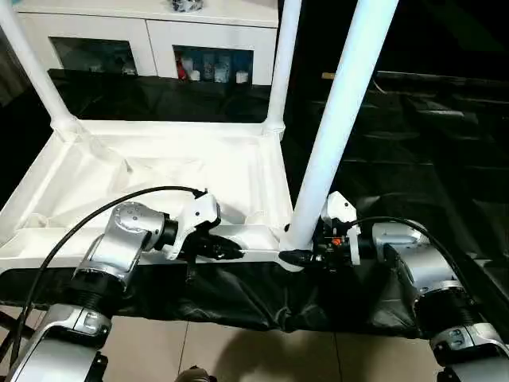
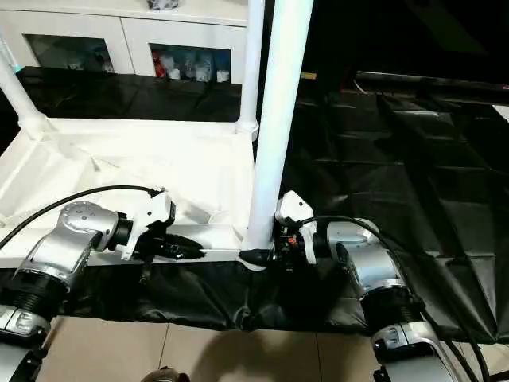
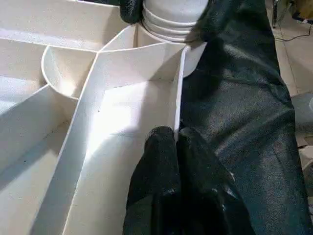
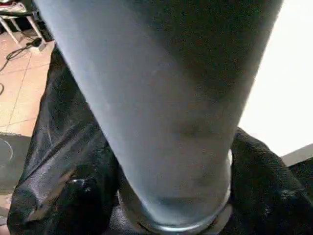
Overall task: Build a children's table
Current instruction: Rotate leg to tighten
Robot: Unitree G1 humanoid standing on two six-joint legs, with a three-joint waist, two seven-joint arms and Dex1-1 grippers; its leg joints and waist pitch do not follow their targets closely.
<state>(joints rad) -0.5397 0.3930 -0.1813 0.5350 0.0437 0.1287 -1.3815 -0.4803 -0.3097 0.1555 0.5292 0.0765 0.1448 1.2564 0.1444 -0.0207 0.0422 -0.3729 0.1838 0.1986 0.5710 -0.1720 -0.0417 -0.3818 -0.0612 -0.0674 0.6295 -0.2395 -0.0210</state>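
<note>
Nearest the robot, a black cloth (image 1: 238,298) hangs over the front edge of the work surface above a tiled floor (image 1: 238,354). On it lies the white table top (image 1: 159,171), upside down, with its rim up like a shallow tray. The inside holds nothing loose, just moulded ribs and rounded corner sockets.

The left gripper (image 1: 231,251) sits at the near rim, and the left wrist view shows its two black fingers (image 3: 164,161) pressed together, clamped on the thin rim wall of the table top.

At the near right corner, a white leg (image 1: 342,119) stands upright in its socket, leaning slightly. The right gripper (image 1: 306,256) is at the base of this leg, with black fingers (image 4: 78,200) on either side of the tube. Whether they actually press on it cannot be told.

Farther back, two more legs (image 1: 280,72) rise from the far corner sockets, the left one (image 1: 36,72) tilted outward.

Behind the black cloth stands a white cabinet (image 1: 151,40) with glass doors; small bottles and jars (image 1: 211,68) sit inside it.
</note>
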